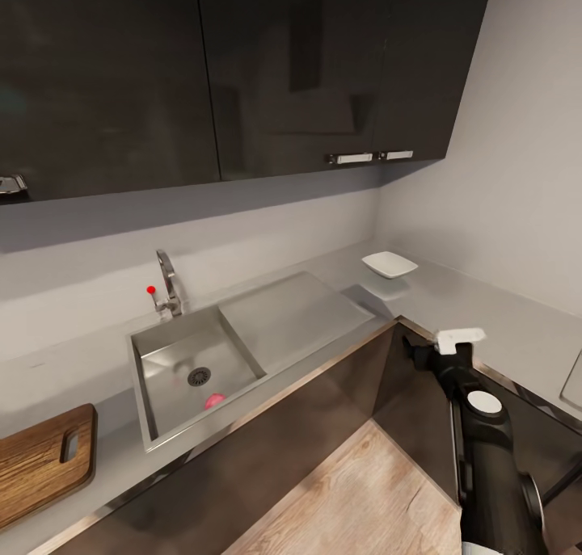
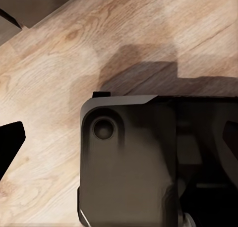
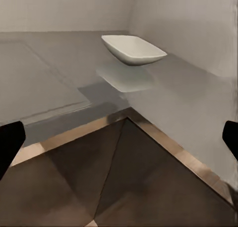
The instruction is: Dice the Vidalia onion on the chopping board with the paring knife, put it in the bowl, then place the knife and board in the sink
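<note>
The Vidalia onion [image 1: 214,400] lies in the sink [image 1: 153,393], a small pinkish round shape on the basin floor at the near wall, just near-right of the round drain [image 1: 199,376]. It is not yet picked up, and nothing touches it but the steel.

It looks likely to be light, firm and smooth-skinned, and being round it may roll on the slick steel when nudged. The safest hold would probably be across its widest part, with the fingers coming down from above so that the near basin wall does not block one of them. A glancing push could send it toward the drain.

The chopping board [image 1: 40,460] lies on the countertop [image 1: 485,313] at the near left, its slot handle toward the sink. The bowl [image 1: 390,264] stands in the far right corner of the countertop, well apart from the sink, beyond the drainboard [image 1: 291,317].

The right gripper [image 3: 119,138] hangs in front of the cabinet corner below the countertop edge, pointed toward the bowl; its fingertips stand wide apart with nothing between them. The left wrist view looks down on the wooden floor [image 2: 59,63] and a dark part of the robot's body; two dark fingertips show there, and the left gripper is wide apart.
</note>
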Robot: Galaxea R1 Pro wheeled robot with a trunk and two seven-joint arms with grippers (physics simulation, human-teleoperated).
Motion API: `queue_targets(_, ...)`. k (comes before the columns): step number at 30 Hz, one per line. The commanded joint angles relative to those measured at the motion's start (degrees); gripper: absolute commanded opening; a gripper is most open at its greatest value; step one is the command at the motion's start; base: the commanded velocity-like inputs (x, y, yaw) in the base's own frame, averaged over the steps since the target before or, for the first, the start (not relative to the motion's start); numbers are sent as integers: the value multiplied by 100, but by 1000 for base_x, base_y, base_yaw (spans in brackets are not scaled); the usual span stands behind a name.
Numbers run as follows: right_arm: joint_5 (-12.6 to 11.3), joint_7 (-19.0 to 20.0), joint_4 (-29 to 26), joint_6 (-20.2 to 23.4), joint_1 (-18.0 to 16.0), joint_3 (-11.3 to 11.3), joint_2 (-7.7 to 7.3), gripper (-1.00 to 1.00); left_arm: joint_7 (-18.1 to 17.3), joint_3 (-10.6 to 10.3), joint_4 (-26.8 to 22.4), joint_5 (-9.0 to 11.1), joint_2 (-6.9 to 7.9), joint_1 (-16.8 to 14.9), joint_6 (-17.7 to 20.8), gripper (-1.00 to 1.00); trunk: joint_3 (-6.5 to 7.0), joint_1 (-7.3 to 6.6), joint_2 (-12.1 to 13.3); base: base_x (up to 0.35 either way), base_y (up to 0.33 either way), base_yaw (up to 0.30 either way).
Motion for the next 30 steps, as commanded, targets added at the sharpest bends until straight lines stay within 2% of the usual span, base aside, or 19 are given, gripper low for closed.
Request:
queue_targets(1, 61, -117, -10, 34, -93, -12, 6, 100, 1, 3, -7, 5, -1, 1, -5, 100, -12, 4, -12, 0, 0, 0)
queue_targets(2, 61, -211, -10, 53, -140, -11, 6, 100, 1, 3, -7, 4, -1, 1, -6, 100, -12, 4, -12, 0, 0, 0)
queue_targets(3, 57, -616, -5, 239, -376, -10, 6, 100, 1, 1, -6, 5, -1, 1, -7, 100, -12, 4, -12, 0, 0, 0)
queue_targets(6, 49, -960, 11, 741, -774, 4, 6, 100, 1, -2, -5, 6, -1, 1, -7, 100, -12, 4, -12, 0, 0, 0)
queue_targets(8, 47, -1091, 49, 1326, -1235, 176, 6, 100, 1, -4, -5, 9, -1, 1, -7, 100, -12, 4, -12, 0, 0, 0)
queue_targets(10, 50, -1135, 88, 1608, -1484, 347, 6, 100, 1, -4, -5, 7, -1, 1, -7, 100, -12, 4, -12, 0, 0, 0)
queue_targets(11, 52, -1241, 191, 1927, -1808, 535, 6, 100, 1, -5, -1, 8, -1, 1, -4, 100, -12, 4, -12, 0, 0, 0)
queue_targets(12, 52, -1280, 235, 2003, -1891, 565, 6, 100, 1, -3, 2, 9, -1, 1, -3, 100, -12, 4, -12, 0, 0, 0)
queue_targets(15, 53, -1562, 837, 2385, -2538, 653, 6, 100, 1, -3, 38, 10, -1, 1, -5, 100, -12, 4, -12, 0, -34, 0)
queue_targets(17, 53, -1707, 1527, 2474, -3036, 672, 6, 100, 1, -4, 64, 11, -1, 1, -6, 100, -12, 4, -12, 0, -106, 0)
queue_targets(18, 56, -1781, 2098, 2493, -3400, 677, 6, 100, 1, -5, 72, 11, -1, 1, -7, 100, -12, 4, -12, 0, -169, 0)
queue_targets(20, 57, -1824, 2547, 2496, -3699, 676, 6, 100, 1, -5, 77, 11, -1, 1, -6, 100, -12, 4, -12, 0, -197, 0)
queue_targets(24, 59, -1848, 2872, 2499, -3960, 673, 6, 100, 1, -5, 95, 11, -1, 1, -7, 100, -12, 4, -12, 0, -245, 0)
queue_targets(30, 54, -1852, 2692, 2513, -4042, 691, 6, 100, 1, 22, 108, 35, -1, 1, -7, 100, -12, 4, -12, 0, -291, 0)
